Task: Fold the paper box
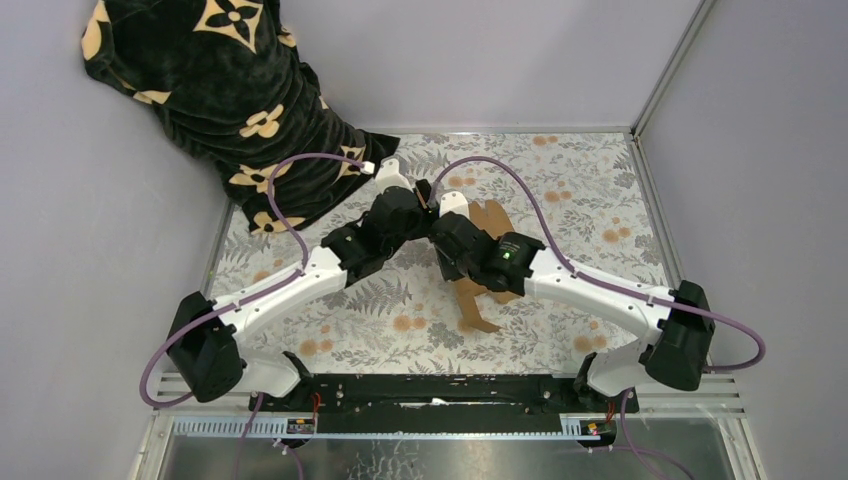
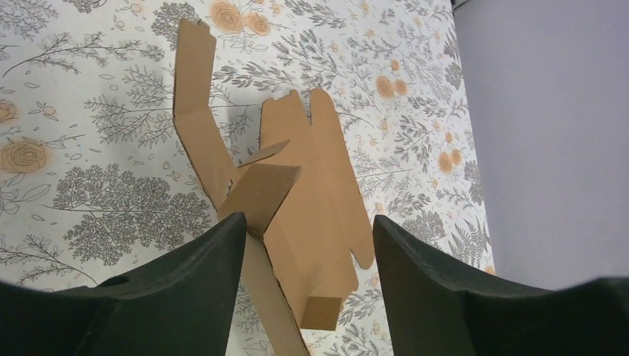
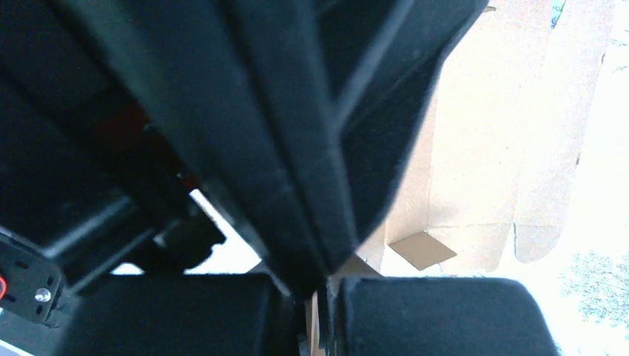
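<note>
One paper box (image 2: 319, 200) lies partly folded, flaps standing up.

The left arm (image 1: 270, 290) reaches toward 2 o'clock and the right arm (image 1: 600, 290) toward 10 o'clock, with the wrists nearly meeting. The left tool (image 2: 304, 226) has its fingers wide apart. The right tool (image 3: 319, 297) is closed and pinches an edge of the box (image 3: 475, 148).

The left claw (image 2: 308, 222) gapes wide above the partly folded paper box (image 2: 319, 185).
</note>
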`<state>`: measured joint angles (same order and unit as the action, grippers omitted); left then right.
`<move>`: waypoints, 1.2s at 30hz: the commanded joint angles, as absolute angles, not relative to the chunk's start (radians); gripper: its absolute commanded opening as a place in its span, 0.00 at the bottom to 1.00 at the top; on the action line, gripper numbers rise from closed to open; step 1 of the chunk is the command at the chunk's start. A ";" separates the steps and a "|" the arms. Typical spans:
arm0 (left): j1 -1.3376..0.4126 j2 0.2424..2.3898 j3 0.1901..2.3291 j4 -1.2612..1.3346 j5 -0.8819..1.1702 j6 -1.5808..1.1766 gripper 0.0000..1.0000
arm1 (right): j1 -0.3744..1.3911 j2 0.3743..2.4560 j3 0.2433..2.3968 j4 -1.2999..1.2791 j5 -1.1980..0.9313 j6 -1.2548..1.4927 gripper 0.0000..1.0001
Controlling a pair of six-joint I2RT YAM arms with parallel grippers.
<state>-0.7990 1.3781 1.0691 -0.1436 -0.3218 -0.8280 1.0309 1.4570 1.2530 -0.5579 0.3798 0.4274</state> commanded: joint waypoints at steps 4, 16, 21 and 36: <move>-0.782 1.341 1.109 -0.105 -0.188 -0.787 0.71 | 0.998 1.398 1.200 -0.454 0.408 0.465 0.00; -0.743 1.327 1.158 -0.157 -0.047 -0.804 0.70 | 0.996 1.396 1.205 -0.472 0.441 0.481 0.00; -0.749 1.342 1.137 -0.169 -0.017 -0.824 0.66 | 0.996 1.408 1.230 -0.472 0.445 0.469 0.00; -0.740 1.304 1.054 -0.161 -0.102 -0.822 0.73 | 0.994 1.410 1.241 -0.474 0.438 0.468 0.00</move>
